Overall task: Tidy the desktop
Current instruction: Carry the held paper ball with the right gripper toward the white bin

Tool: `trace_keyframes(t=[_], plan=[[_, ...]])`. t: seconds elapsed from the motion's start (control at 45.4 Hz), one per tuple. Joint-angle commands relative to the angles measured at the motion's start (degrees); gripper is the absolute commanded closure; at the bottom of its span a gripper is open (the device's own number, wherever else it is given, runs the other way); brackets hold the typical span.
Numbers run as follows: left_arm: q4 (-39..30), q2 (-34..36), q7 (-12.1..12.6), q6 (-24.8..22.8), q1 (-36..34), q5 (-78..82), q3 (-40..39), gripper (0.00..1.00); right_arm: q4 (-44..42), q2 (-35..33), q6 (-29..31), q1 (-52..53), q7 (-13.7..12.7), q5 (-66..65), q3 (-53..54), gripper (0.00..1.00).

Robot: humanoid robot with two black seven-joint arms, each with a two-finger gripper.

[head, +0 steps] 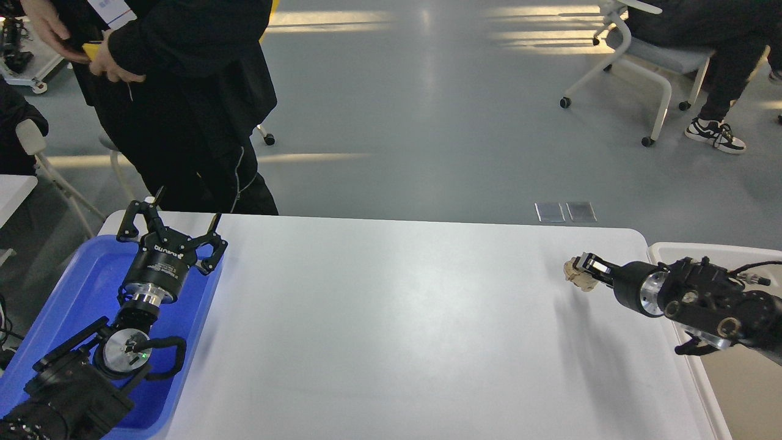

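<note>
The desktop (391, 318) is a wide white tabletop with rounded corners. My right gripper (579, 270) is shut on a small crumpled beige wad (573, 272) and holds it above the desktop's right part. My left gripper (171, 235) is open and empty, raised over the far edge of the blue tray (85, 287) at the left.
A cream open bin (721, 263) stands just past the desktop's right edge, under my right arm. A person in black (177, 98) stands at the far left corner. Wheeled chairs (635, 67) and a seated person are far back right.
</note>
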Motion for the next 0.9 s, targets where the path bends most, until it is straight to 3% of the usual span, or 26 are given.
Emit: trace_keyframes(t=[0.0,0.551,0.881], plan=[[0.01,0.00,0.01,0.01,0.00,-0.03,0.00,0.00,16.13,-10.66,0.47,7.76,0.14,-3.70,-1.04,1.00],[0.01,0.00,0.01,0.01,0.00,-0.03,0.00,0.00,36.35,-27.46,1.97,22.79,0.05,-12.94,-10.62,1.00],[0.01,0.00,0.01,0.01,0.00,-0.03,0.00,0.00,36.71,-28.78,1.88,24.82,-0.21,-13.03,-12.38,1.00]])
